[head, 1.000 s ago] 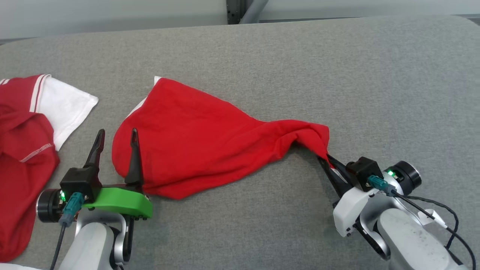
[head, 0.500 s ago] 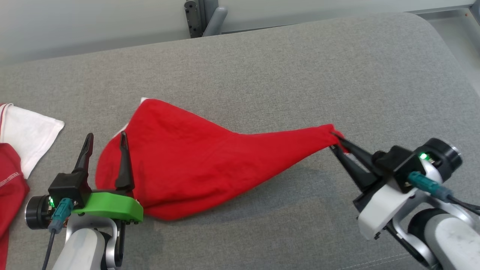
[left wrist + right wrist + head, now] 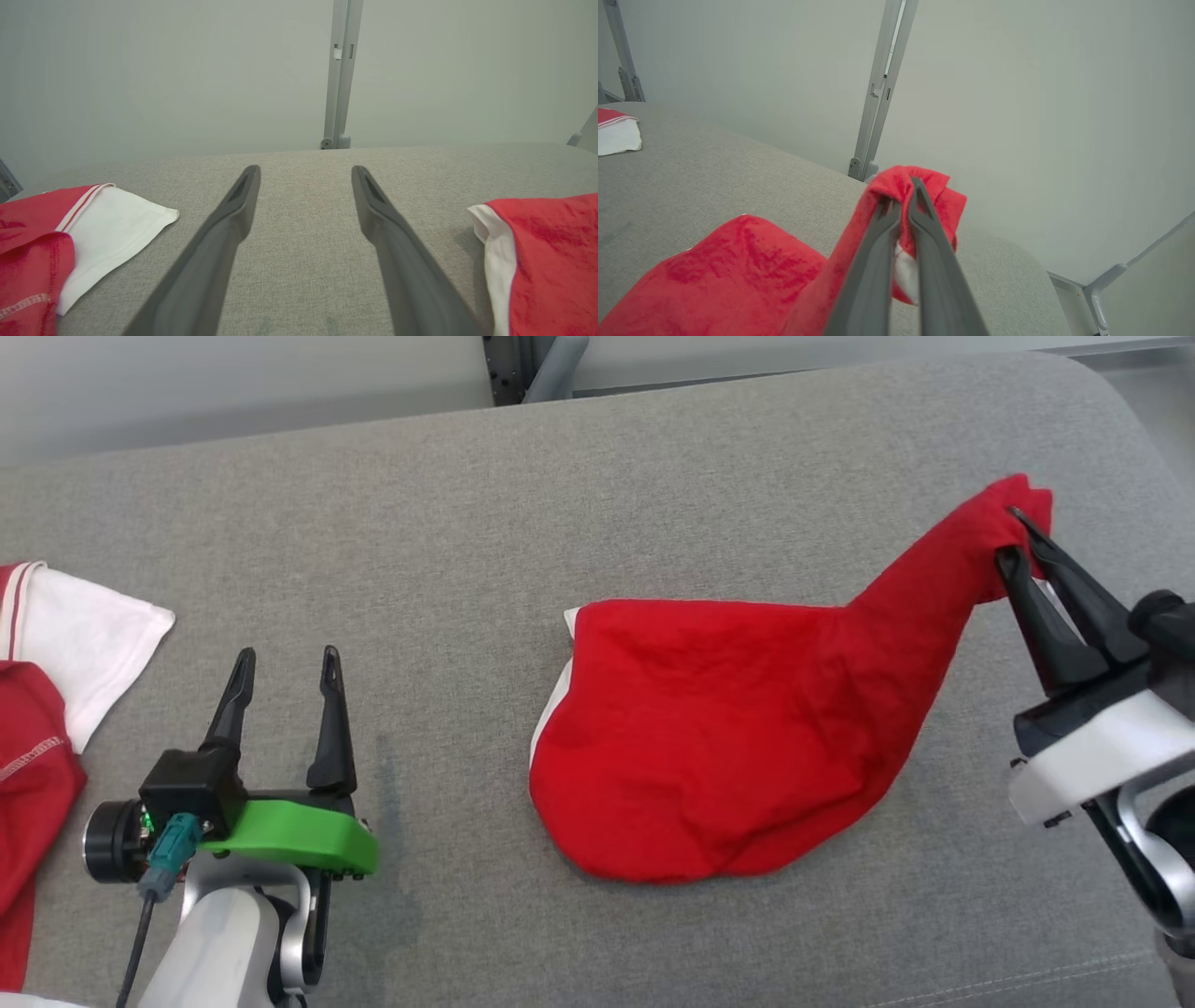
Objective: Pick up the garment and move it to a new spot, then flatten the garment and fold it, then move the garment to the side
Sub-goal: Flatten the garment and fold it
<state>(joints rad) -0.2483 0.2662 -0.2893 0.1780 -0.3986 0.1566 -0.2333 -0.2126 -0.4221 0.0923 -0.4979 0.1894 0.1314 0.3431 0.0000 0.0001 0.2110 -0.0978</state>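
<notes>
A red garment (image 3: pixel 738 747) with a white inner edge lies on the grey padded table (image 3: pixel 597 495), right of centre. Its right end rises into my right gripper (image 3: pixel 1013 534), which is shut on a bunched red corner lifted off the surface. The right wrist view shows that corner (image 3: pixel 931 196) pinched between the closed fingers (image 3: pixel 882 233), with the garment (image 3: pixel 738 270) trailing down to the left. My left gripper (image 3: pixel 283 665) stands open at the lower left, well apart from the garment, with bare table between its fingers. The left wrist view has the garment (image 3: pixel 546 261) at its right edge.
A second red and white garment (image 3: pixel 56 700) lies at the table's left edge, also seen as garment (image 3: pixel 56 242) in the left wrist view. A grey metal post (image 3: pixel 532 364) stands behind the table's far edge. The table's rounded right corner (image 3: pixel 1111 392) is close to my right gripper.
My right gripper has pulled the garment's corner up and to the right, dragging the whole garment away from my left gripper. The head camera has shifted too. The left gripper stays open.
</notes>
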